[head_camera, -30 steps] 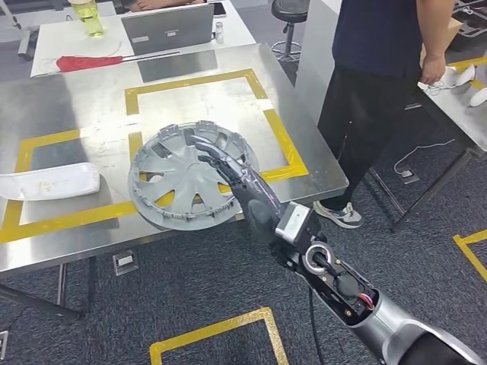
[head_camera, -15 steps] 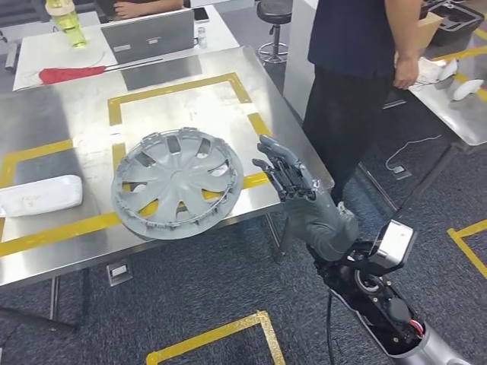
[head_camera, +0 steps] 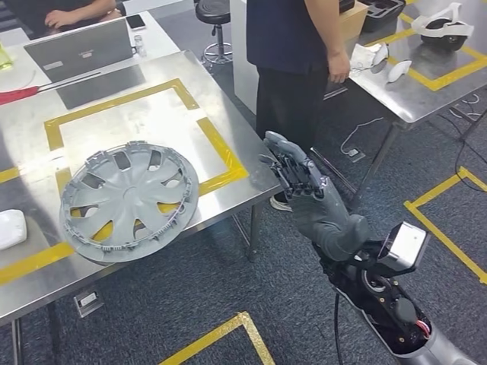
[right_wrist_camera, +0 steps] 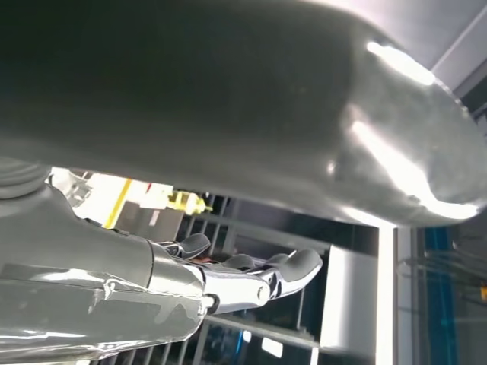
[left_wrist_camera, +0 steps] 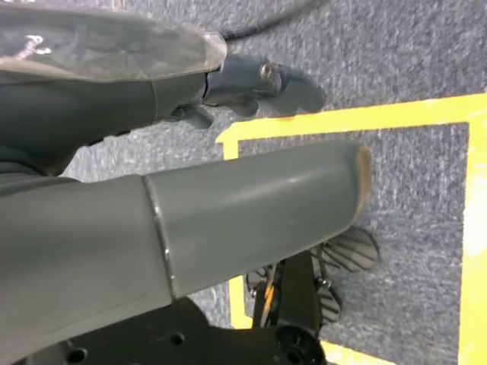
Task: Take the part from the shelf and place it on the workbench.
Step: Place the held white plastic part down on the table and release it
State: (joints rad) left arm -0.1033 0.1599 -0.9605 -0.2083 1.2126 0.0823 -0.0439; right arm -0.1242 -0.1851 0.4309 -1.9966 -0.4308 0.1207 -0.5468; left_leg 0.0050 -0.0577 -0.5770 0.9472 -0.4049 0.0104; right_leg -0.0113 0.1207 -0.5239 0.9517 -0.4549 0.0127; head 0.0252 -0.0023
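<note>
Three cameras on a humanoid robot: one high on the body, one at each wrist.

The head view looks forward and down over the steel desk (head_camera: 230, 182) and carpeted floor, the right robot hand (head_camera: 298, 179) raised mid-frame. The left wrist view sits close behind the left robot hand (left_wrist_camera: 253, 194), facing grey carpet and yellow floor tape (left_wrist_camera: 367, 115), the kind seen from the head. The right wrist view, equally close, looks past its fingers (right_wrist_camera: 287, 268) toward dark racking.
</note>
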